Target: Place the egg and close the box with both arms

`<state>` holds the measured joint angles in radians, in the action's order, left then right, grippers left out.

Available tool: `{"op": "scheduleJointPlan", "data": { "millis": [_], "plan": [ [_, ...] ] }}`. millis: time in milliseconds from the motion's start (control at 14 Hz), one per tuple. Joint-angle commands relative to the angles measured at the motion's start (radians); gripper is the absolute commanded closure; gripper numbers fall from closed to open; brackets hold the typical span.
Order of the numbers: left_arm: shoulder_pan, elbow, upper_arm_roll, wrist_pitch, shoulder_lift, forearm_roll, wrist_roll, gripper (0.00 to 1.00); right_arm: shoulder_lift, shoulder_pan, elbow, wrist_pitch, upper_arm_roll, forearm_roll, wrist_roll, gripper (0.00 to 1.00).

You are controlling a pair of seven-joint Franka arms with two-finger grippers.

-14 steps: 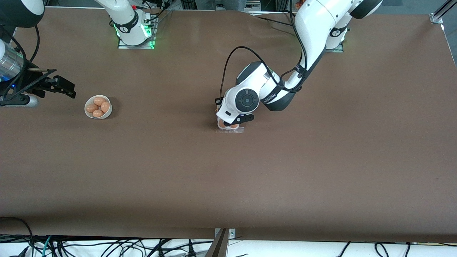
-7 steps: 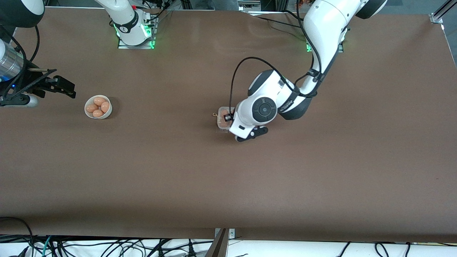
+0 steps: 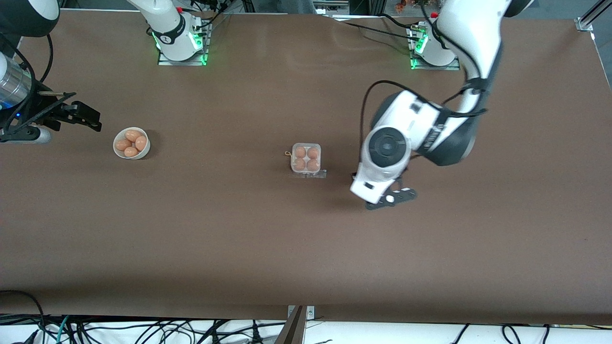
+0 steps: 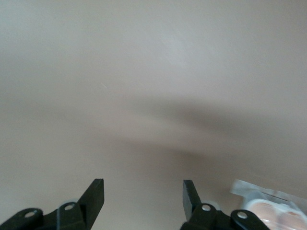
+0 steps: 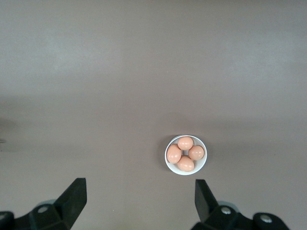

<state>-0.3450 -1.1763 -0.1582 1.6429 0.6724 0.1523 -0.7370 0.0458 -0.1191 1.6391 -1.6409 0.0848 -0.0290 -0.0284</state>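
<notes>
1. Box (image 3: pixel 306 158) sits mid-table with four eggs (image 3: pixel 306 158), one per cell. Lid looks down over them; the clear flap on the side toward the camera may be a latch lip, can't tell if it is seated.
2. Left gripper (image 3: pixel 391 199) is up over bare table (image 3: pixel 306 248), toward the left arm's end from the box. Fingers spread, nothing between them. Left wrist view confirms: fingers (image 4: pixel 96 194) apart, empty, box corner (image 4: pixel 268 211) just at frame edge.
3. Right gripper (image 3: pixel 71 114) hangs near the right arm's end of the table, close to the bowl (image 3: pixel 131 143). Jaws wide, empty; waiting. Its wrist view looks straight down on the bowl (image 5: pixel 186 154) with four spare eggs inside.
4. Judgement: placing is done, closing done or nearly so. Step in hand is clearing out and checking the lid.
5. To do it well: keep the left arm high while it leaves, so no cable or finger clips the box.
6. If the lid isn't latched, press down flat on the edge toward the camera, light force, and steady the opposite edge with the right gripper so the tray doesn't skid.
7. Risk: light box slides, or eggs crack under a hard press.
</notes>
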Motion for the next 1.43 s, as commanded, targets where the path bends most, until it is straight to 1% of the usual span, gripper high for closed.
{"op": "scheduleJointPlan", "data": {
  "millis": [0, 143, 357, 500, 643, 857, 929, 1000, 1071, 1143, 1214, 1357],
  "plan": [
    [0.095, 0.006, -0.006, -0.034, -0.05, 0.021, 0.169, 0.15, -0.007, 0.004, 0.004, 0.003, -0.003, 0.003, 0.01, 0.0],
    [0.151, 0.006, -0.006, -0.034, -0.051, 0.023, 0.223, 0.1, -0.007, 0.004, 0.004, 0.003, -0.003, 0.003, 0.01, 0.0],
    [0.236, 0.02, 0.0, -0.034, -0.051, 0.024, 0.31, 0.06, -0.007, 0.004, 0.005, 0.003, -0.003, 0.003, 0.01, 0.0],
    [0.291, 0.021, -0.001, -0.032, -0.053, 0.024, 0.364, 0.01, -0.007, 0.003, 0.005, 0.003, -0.003, 0.003, 0.01, 0.0],
    [0.336, 0.021, 0.009, -0.034, -0.079, 0.032, 0.41, 0.0, -0.007, 0.004, 0.004, 0.003, -0.003, 0.003, 0.01, 0.0],
    [0.327, 0.011, 0.089, -0.034, -0.131, 0.035, 0.604, 0.0, -0.007, 0.004, 0.005, 0.003, -0.003, 0.003, 0.01, 0.0],
    [0.313, 0.001, 0.135, -0.035, -0.149, 0.032, 0.661, 0.0, -0.007, 0.004, 0.005, 0.004, -0.003, 0.003, 0.01, 0.0],
    [0.281, -0.014, 0.21, -0.035, -0.174, 0.017, 0.709, 0.0, -0.007, 0.004, 0.005, 0.004, -0.003, 0.003, 0.01, 0.0],
    [0.258, -0.044, 0.279, -0.031, -0.201, -0.022, 0.753, 0.0, -0.007, 0.003, 0.005, 0.004, -0.003, 0.003, 0.01, 0.0],
    [0.258, -0.066, 0.311, -0.031, -0.221, -0.08, 0.787, 0.0, -0.007, 0.004, 0.004, 0.004, -0.003, 0.003, 0.01, 0.0],
    [0.264, -0.1, 0.322, -0.028, -0.25, -0.121, 0.794, 0.0, -0.007, 0.003, 0.004, 0.004, -0.003, 0.003, 0.01, 0.0],
    [0.271, -0.156, 0.324, -0.026, -0.306, -0.142, 0.786, 0.0, -0.007, 0.003, 0.005, 0.006, -0.003, 0.003, 0.01, 0.0]
  ]
}}
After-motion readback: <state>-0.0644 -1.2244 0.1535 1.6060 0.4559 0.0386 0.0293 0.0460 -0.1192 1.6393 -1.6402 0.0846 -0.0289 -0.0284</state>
